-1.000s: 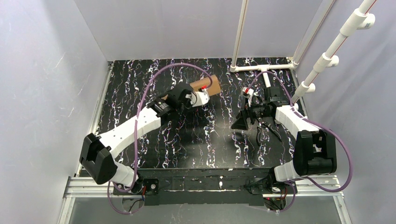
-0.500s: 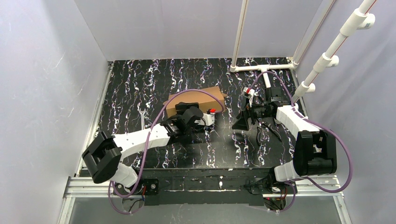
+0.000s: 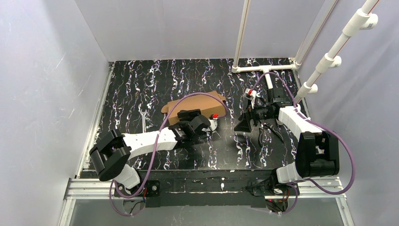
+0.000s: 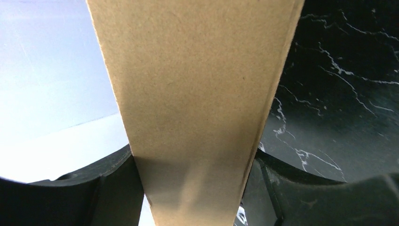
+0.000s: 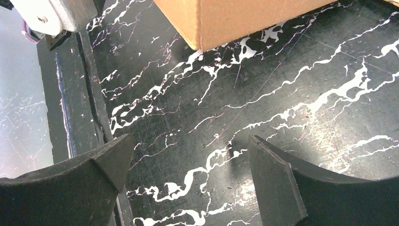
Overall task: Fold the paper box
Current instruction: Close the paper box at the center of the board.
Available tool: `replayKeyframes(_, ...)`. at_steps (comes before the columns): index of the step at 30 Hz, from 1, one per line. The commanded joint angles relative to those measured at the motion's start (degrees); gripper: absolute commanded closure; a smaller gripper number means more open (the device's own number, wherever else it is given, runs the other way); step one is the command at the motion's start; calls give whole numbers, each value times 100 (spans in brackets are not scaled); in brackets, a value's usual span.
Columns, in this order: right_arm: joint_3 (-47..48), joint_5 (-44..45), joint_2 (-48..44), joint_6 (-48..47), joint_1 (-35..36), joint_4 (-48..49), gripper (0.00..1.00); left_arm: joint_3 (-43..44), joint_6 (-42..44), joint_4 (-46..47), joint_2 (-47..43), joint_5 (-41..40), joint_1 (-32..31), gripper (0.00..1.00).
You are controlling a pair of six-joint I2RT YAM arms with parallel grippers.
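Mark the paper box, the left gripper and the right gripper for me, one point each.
paper box (image 3: 200, 102): top external view, on its upper brown panel.
left gripper (image 4: 194, 157): left wrist view, midway between its jaws, which are closed on the box.
right gripper (image 5: 190, 143): right wrist view, midway between its open jaws.

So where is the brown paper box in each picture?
Top external: the paper box shows near the middle of the table, a little toward the back.
Left wrist: the paper box fills the middle, a brown strip running from top to bottom.
Right wrist: only a corner of the paper box shows, at the top edge.
Shared landmark: the black table with white streaks, seen in all three views.
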Motion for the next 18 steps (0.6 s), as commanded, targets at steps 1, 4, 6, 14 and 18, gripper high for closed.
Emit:
replayKeyframes(1,291,-123,-90,-301,-37,-253,2,300,-1471,-1269,110,219,-108,35)
replayKeyframes(4,298,-56,-117,-344,-32,-280,2,646,-2463,-2371,187,792,-107,19)
replayKeyframes(6,303,-37,-111,-366,-38,-290,2,741,-3019,-2816,183,1246,-106,8)
replayKeyframes(14,505,148,-80,-683,-27,-694,2,633,-4552,-3554,-687,2225,-107,2)
replayKeyframes(18,943,695,-94,-954,77,-863,2,321,-5887,-3415,-1792,2584,11,2)
